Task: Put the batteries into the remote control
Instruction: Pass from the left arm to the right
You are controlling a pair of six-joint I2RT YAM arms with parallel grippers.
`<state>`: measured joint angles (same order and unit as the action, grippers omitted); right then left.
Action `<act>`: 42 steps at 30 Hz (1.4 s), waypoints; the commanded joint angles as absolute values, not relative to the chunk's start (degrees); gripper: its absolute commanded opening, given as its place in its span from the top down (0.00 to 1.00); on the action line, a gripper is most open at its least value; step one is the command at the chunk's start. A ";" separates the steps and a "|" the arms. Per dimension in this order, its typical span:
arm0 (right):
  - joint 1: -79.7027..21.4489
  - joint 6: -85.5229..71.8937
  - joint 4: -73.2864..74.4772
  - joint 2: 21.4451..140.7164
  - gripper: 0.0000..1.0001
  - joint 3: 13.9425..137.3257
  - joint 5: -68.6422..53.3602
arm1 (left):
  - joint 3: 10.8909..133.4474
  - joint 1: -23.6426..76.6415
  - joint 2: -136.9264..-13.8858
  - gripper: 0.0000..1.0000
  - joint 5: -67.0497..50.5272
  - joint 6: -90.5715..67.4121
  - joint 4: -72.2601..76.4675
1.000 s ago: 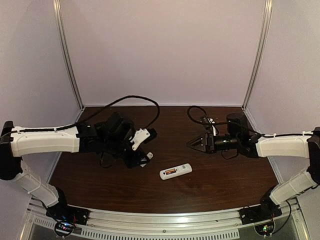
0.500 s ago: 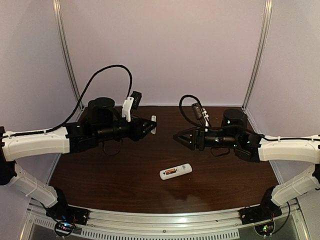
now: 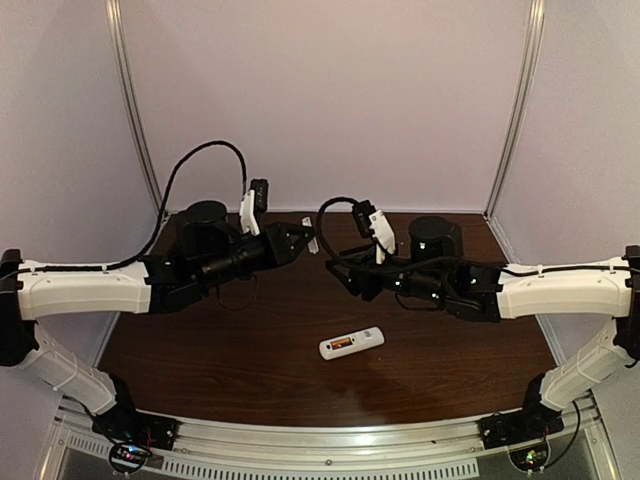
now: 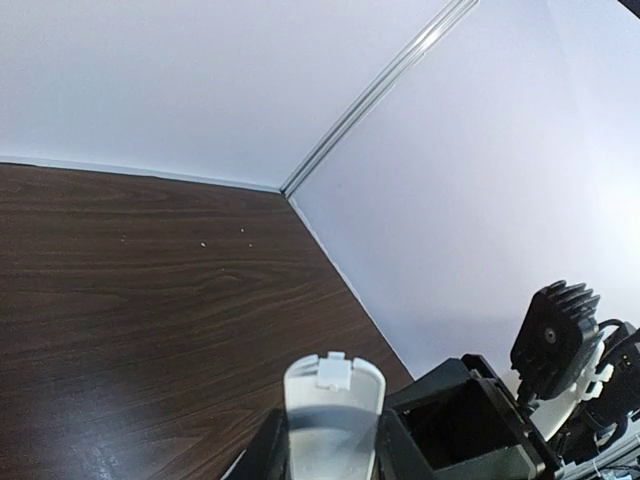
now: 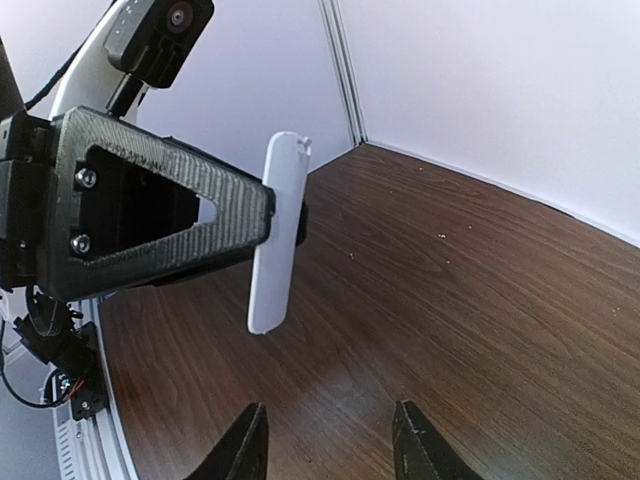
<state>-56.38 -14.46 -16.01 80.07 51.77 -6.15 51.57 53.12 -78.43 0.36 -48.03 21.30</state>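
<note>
Above the table (image 3: 250, 340), left claw (image 3: 303, 243) pinches white cover (image 5: 277, 240); right claw (image 5: 330, 425) faces it, parted, empty.

My left arm (image 3: 90, 285) is stretched inward and lifted, wrist roughly level. Its left gripper (image 3: 303, 243) points right, with the jaws pinched on a thin white cover piece (image 5: 277, 235) that stands nearly upright. My right arm (image 3: 555, 290) mirrors it, reaching left. The right gripper (image 3: 336, 268) faces the left one tip to tip, near but apart, with its fingers spread and nothing between them.
</note>
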 commanded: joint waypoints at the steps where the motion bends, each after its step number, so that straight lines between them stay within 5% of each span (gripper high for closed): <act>1: -57.63 -11.66 -14.49 81.80 0.57 55.43 -1.96 | 50.66 53.00 -79.62 0.71 0.87 -50.84 26.48; 12: -59.50 -8.65 -11.38 85.52 0.62 60.10 1.03 | 50.98 53.42 -80.88 0.70 0.71 -51.24 27.05; 24: -59.82 -8.15 -11.17 87.23 0.80 61.36 5.81 | 50.84 53.83 -81.83 0.70 0.25 -51.95 28.12; 38: -59.79 -7.54 -11.45 87.61 0.81 62.15 5.63 | 51.20 54.48 -83.34 0.70 0.01 -52.59 28.09; 42: -59.77 -7.39 -10.71 87.93 0.91 62.78 6.72 | 51.24 54.66 -83.34 0.70 0.00 -52.81 27.87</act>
<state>-59.55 -7.79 -11.68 87.07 60.88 4.34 51.20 54.22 -82.72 0.27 -52.45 25.74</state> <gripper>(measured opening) 0.148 0.304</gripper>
